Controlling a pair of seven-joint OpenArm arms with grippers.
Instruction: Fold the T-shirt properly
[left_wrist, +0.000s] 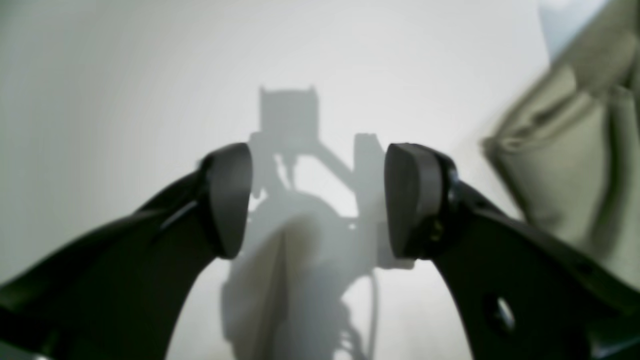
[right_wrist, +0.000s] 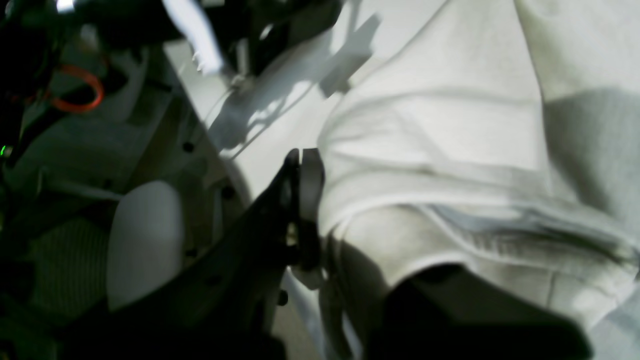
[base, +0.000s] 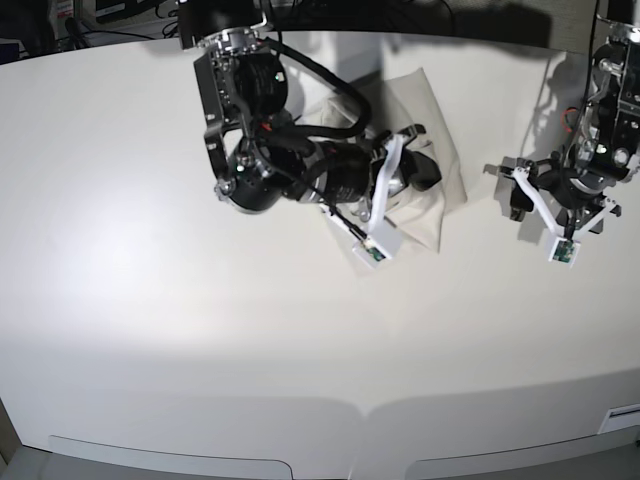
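T-shirt (base: 432, 150): hangs in a loose bundle from the right gripper over the white tabletop (base: 150, 280), toward its far side, partly under the right arm.
Right gripper (right_wrist: 320, 220): raised above the table at the bundle's layered edge; one finger (right_wrist: 305, 200) shows flat against the cloth, the other runs under a fold, and the gripper pinches the fabric.
Left gripper (left_wrist: 317, 200): jaws spread, nothing between the pads (left_wrist: 412, 200), hovering just beside the shirt's edge.
Judgement: the right likely controls the fold, and the left waits clear.

much of the t-shirt (base: 440, 150) hidden under the right arm (base: 300, 150)
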